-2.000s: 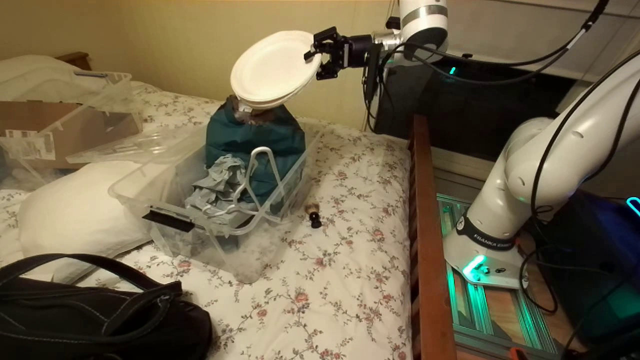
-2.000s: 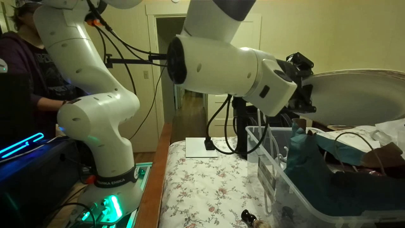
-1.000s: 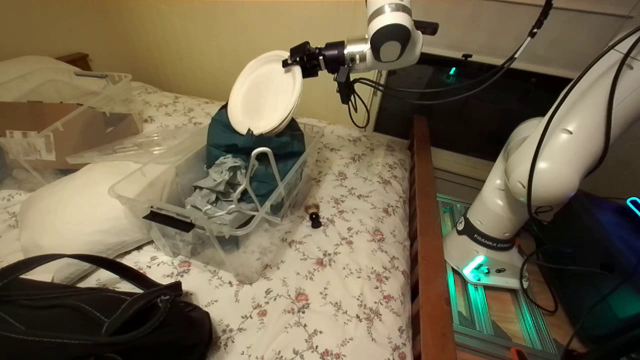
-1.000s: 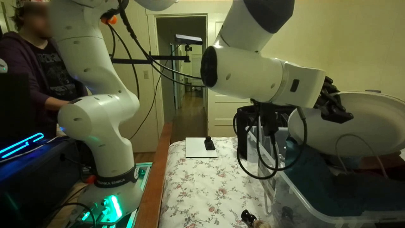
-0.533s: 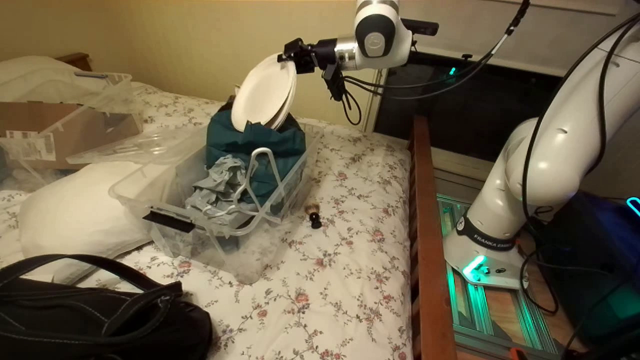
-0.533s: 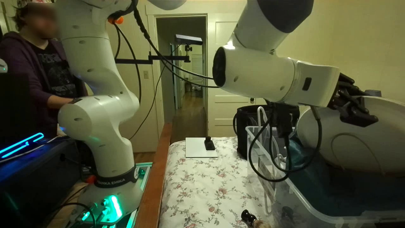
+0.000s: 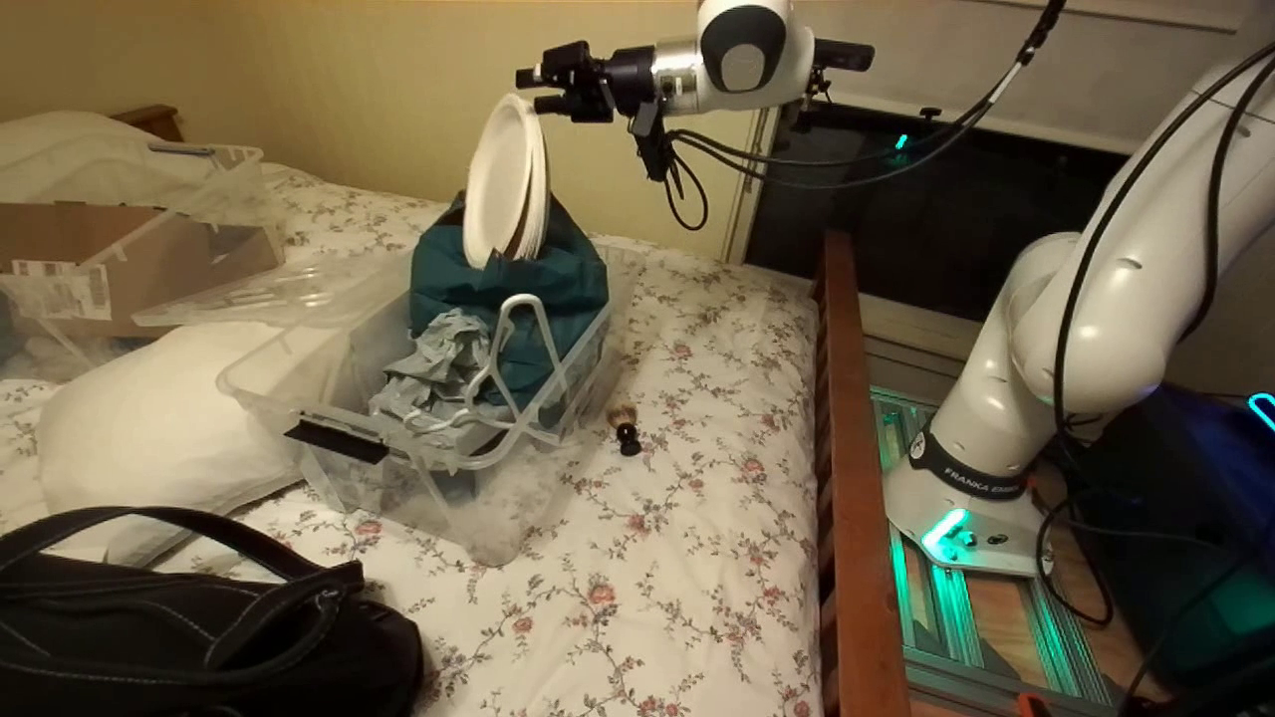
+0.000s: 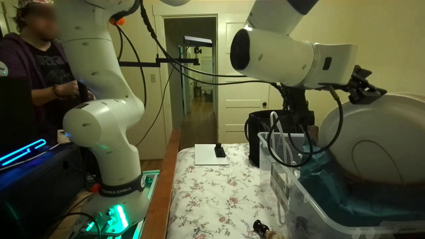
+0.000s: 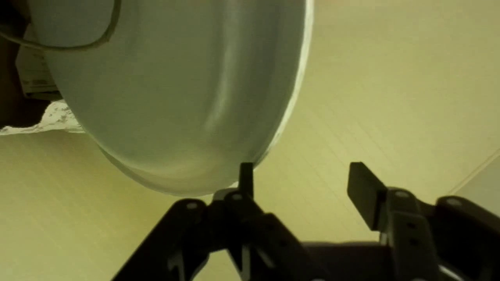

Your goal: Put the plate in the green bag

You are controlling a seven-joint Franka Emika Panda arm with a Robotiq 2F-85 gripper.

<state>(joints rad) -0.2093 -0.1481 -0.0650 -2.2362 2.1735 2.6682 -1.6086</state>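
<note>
The white plate [image 7: 501, 184] stands steeply on edge in the mouth of the dark teal green bag [image 7: 513, 289], its lower part inside and most of it above the opening. Its edge shows several thin layers. In the wrist view the plate [image 9: 168, 86] fills the upper left, its rim passing behind one fingertip. My gripper [image 7: 533, 91] is at the plate's top rim, jaws apart. Between the fingertips of the gripper [image 9: 300, 173] only wall shows. Whether the nearer finger [image 9: 246, 175] touches the rim I cannot tell. The bag's inside is mostly hidden by the plate.
The bag sits in a clear plastic bin [image 7: 478, 513] with a white hanger [image 7: 528, 304] and crumpled grey material [image 7: 443, 358]. Around it lie a brush [image 7: 625, 430], a black bag [image 7: 199, 627] and a white pillow [image 7: 159, 418]. A wooden bed rail [image 7: 847, 418] runs beside the robot base.
The gripper held the plate's rim earlier; its jaws have since parted. It has risen slightly and shifted away from the robot base. The plate has come lower into the bag and tipped more upright.
</note>
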